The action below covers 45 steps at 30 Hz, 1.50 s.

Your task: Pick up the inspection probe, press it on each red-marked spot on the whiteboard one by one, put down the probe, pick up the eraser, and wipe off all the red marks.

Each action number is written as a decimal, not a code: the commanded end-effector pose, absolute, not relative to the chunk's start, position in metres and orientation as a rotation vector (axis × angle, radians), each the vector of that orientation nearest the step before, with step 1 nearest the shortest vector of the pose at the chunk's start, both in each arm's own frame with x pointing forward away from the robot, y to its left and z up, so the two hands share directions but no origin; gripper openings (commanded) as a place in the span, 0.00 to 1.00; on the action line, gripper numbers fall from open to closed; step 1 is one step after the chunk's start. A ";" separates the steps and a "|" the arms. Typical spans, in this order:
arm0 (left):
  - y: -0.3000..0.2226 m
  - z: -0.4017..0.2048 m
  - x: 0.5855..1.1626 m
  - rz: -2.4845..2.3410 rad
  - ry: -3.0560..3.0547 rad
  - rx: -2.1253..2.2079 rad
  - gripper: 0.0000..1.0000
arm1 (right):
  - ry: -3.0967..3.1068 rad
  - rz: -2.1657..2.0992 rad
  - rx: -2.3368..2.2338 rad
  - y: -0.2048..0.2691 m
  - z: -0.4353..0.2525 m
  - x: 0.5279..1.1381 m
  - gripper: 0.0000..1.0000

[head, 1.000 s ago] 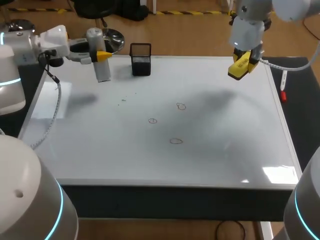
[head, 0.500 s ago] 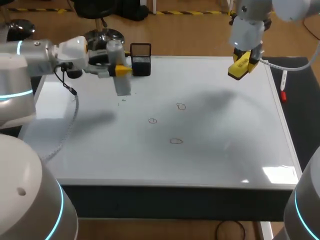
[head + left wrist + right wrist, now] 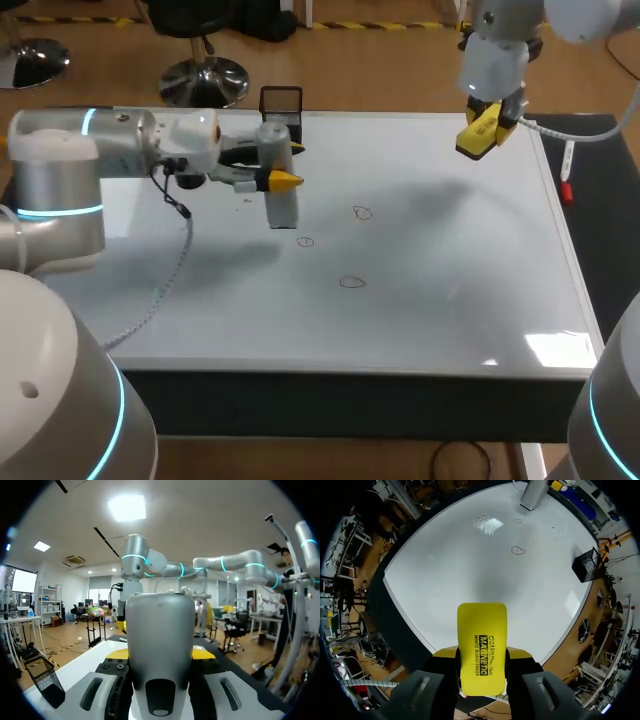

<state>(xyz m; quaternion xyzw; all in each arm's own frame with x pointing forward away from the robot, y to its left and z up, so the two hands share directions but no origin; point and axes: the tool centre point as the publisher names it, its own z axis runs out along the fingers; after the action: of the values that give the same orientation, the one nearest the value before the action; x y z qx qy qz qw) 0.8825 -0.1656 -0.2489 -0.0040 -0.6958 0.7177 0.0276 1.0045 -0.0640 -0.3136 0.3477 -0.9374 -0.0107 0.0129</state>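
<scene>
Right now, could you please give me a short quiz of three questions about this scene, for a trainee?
1. True or false: the left gripper is shut on the probe.
2. How many red marks are on the whiteboard?
3. The right gripper holds: A) a cup, B) the eraser, C) nothing.
Key: 1 true; 2 three; 3 B.

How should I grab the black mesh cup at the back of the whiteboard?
Probably from above: the mesh cup stands upright with its square mouth open, so a tool could pinch one wall at the rim, one finger inside. The left tool and probe hang in front of it.
</scene>
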 end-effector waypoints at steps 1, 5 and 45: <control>-0.179 -0.262 0.890 2.222 -2.116 -0.051 0.00 | -2.918 -0.029 1.085 -0.065 -0.313 1.005 0.00; -0.187 -0.272 0.891 2.205 -2.111 -0.058 0.00 | -2.918 -0.029 1.085 -0.065 -0.313 1.005 0.00; -0.191 -0.308 0.893 2.140 -2.106 -0.013 0.00 | -2.918 -0.029 1.085 -0.065 -0.313 1.005 0.00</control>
<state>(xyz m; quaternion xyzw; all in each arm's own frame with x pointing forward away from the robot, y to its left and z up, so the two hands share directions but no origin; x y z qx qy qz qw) 0.8951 -0.1913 -0.3041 -0.0058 -0.6996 0.7109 0.0720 1.0046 -0.0641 -0.3136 0.3477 -0.9374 -0.0108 0.0128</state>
